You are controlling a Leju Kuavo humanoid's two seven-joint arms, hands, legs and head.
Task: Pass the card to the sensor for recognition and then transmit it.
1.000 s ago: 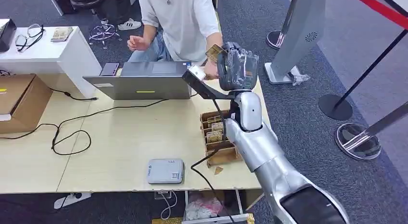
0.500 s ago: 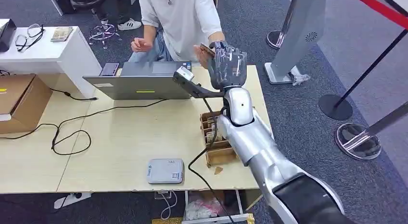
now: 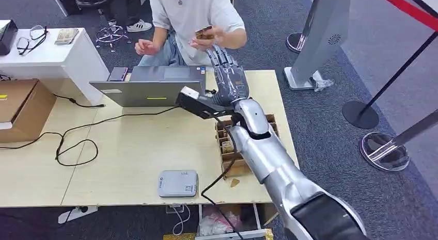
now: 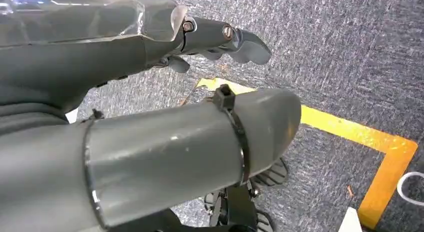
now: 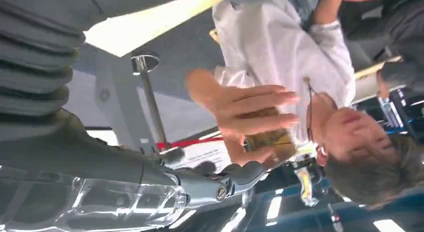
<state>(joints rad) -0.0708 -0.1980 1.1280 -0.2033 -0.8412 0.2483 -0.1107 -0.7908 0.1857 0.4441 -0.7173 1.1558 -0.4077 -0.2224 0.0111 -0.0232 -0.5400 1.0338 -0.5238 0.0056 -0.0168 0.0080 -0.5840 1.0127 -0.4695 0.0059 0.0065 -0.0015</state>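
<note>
1. While the right hand (image 3: 225, 75) reaches out over the far edge of the table (image 3: 129, 147), its fingers lie stretched and apart, holding nothing.
2. Just beyond its fingertips, the card (image 3: 204, 32) sits pinched in a person's hand (image 3: 206, 36); the right wrist view shows it tucked behind that hand's fingers (image 5: 260, 105), apart from the robot's.
3. Judging by this, the handover looks done and the step in hand is the end of the transfer, with the release complete.
4. Left hand (image 4: 150, 37) hangs low over the grey floor, its fingers partly bent; it seems to hold nothing, though the close view is poor.
5. Behind the right arm on the table stand a box of cards (image 3: 232, 147), a laptop (image 3: 155, 85) and the small grey sensor (image 3: 177, 183) near the front edge.
6. Next move likely calls for drawing the right arm back clear of the person, then reaching to the box if another card is due.
</note>
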